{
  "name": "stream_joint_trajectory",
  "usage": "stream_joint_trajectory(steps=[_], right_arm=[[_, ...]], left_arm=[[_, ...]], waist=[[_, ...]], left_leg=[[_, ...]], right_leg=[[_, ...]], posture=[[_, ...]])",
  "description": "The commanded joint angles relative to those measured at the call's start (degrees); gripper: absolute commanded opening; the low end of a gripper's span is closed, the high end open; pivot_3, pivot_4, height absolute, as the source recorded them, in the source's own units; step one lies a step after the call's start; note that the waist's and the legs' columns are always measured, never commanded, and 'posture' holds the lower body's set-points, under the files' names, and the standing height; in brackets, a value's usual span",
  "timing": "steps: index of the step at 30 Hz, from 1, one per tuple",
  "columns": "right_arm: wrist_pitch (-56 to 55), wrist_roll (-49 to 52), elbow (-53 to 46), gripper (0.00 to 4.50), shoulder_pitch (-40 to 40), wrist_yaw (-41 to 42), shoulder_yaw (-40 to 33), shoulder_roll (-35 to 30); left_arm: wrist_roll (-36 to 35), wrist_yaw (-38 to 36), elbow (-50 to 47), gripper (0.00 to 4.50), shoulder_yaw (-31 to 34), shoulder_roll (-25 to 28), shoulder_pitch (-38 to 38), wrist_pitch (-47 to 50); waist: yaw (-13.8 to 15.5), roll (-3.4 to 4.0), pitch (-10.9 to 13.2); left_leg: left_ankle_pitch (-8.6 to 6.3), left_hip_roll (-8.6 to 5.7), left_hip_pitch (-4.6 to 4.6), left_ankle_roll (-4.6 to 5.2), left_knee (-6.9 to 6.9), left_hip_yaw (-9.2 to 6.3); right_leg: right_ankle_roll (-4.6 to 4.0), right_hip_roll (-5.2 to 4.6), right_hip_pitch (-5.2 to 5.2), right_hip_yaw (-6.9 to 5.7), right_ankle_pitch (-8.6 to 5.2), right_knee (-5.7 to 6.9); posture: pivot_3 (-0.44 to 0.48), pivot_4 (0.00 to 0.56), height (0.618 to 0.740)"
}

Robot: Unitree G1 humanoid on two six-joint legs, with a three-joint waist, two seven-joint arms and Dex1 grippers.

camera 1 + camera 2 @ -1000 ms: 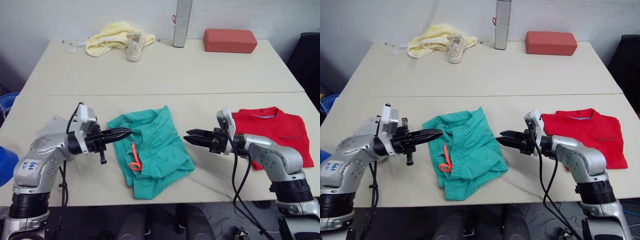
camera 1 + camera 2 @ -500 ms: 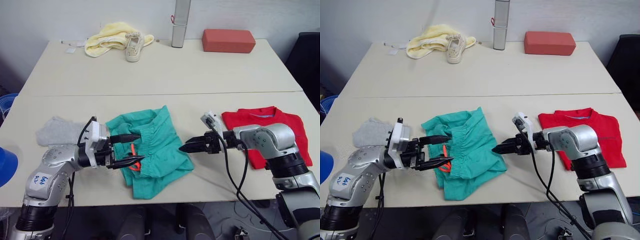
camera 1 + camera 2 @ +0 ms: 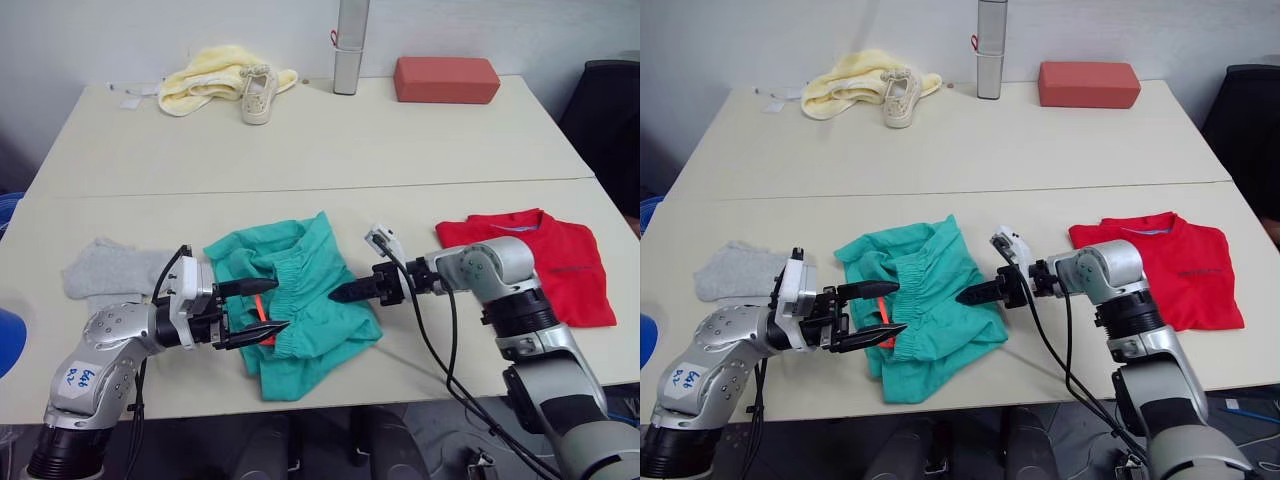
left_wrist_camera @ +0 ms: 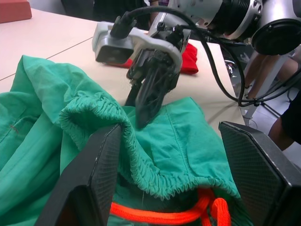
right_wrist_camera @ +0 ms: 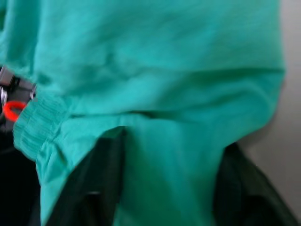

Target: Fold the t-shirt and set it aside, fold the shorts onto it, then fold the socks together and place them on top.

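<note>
Now: two pale tables (image 3: pixel 330 140) pushed together, seam running across the middle. Largest garment, red t-shirt (image 3: pixel 560 262), folded flat on the near table at the robot's right, apart from the other clothes. Next, teal shorts (image 3: pixel 300 300), crumpled at the middle of the near edge, elastic waistband bunched up, orange drawstring (image 4: pixel 188 217) showing under it. Left gripper (image 3: pixel 255 308) at the shorts' left side, fingers (image 4: pixel 99 183) spread wide with the gathered waistband between them, neither pad touching the fabric. Right gripper (image 3: pixel 343 292) pushed in against the shorts' right side, tips about half open on the cloth; from its own wrist view the teal fabric lies between and over its fingers (image 5: pixel 103 183), but whether actually pinched, cannot tell. Grey socks (image 3: pixel 105 270) lying flat near the left edge. Farther back: red block (image 3: pixel 446 79), yellow cloth (image 3: pixel 205 80), beige sneaker (image 3: pixel 256 92) resting against it, grey upright post (image 3: pixel 347 45).
</note>
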Motion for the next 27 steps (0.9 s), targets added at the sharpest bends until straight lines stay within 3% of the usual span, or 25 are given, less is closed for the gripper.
stream_joint_trajectory(steps=[1, 4, 13, 23, 27], right_arm=[[1.0, 0.4, 0.6, 1.02, 0.6, -2.6, -5.0, 0.2], [3.4, 1.7, -2.6, 0.02, 2.7, -4.6, -10.0, -1.7], [16.9, 7.0, -20.0, 0.02, 13.5, -14.3, -28.6, -3.6], [17.3, 12.9, -27.1, 0.02, 18.7, -21.8, -34.9, -2.1], [17.5, 16.1, -28.0, 0.89, 20.2, -20.7, -34.2, -6.0]], left_arm=[[0.4, -0.5, -0.6, 3.44, 0.9, 0.5, 0.5, -1.8], [0.6, -0.9, 0.3, 3.44, 0.8, 0.6, 0.4, -2.8], [1.1, -2.2, 2.7, 3.44, 0.8, 0.6, -0.1, -4.8], [-0.1, -3.9, 5.0, 3.44, 1.5, 1.1, -0.5, -4.4], [-1.2, -2.9, 4.8, 3.97, 2.0, 1.9, -0.8, -0.9]], waist=[[0.1, 0.0, 0.0], [0.4, -0.01, 0.0], [1.7, 0.01, 0.0], [1.5, 0.03, 0.0], [1.8, 0.04, 0.0]], left_leg=[[0.02, 0.0, 0.0, -0.02, -0.04, 0.0], [0.04, -0.01, 0.0, 0.0, -0.03, 0.0], [0.03, -0.07, -0.07, 0.01, -0.31, -0.03], [0.07, -0.06, -0.04, 0.02, -0.4, 0.04], [0.07, -0.06, -0.03, 0.03, -0.4, 0.03]], right_leg=[[0.0, 0.0, -0.02, 0.0, 0.0, 0.0], [0.0, -0.02, 0.01, 0.01, 0.0, -0.01], [0.03, -0.1, -0.05, -0.02, 0.02, -0.29], [0.03, 0.0, -0.05, 0.04, 0.02, -0.37], [0.03, 0.0, -0.05, 0.05, 0.03, -0.34]], posture=[[0.0, 0.15, 0.74], [0.0, 0.15, 0.74], [0.0, 0.15, 0.74], [0.0, 0.15, 0.74], [0.0, 0.15, 0.74]])
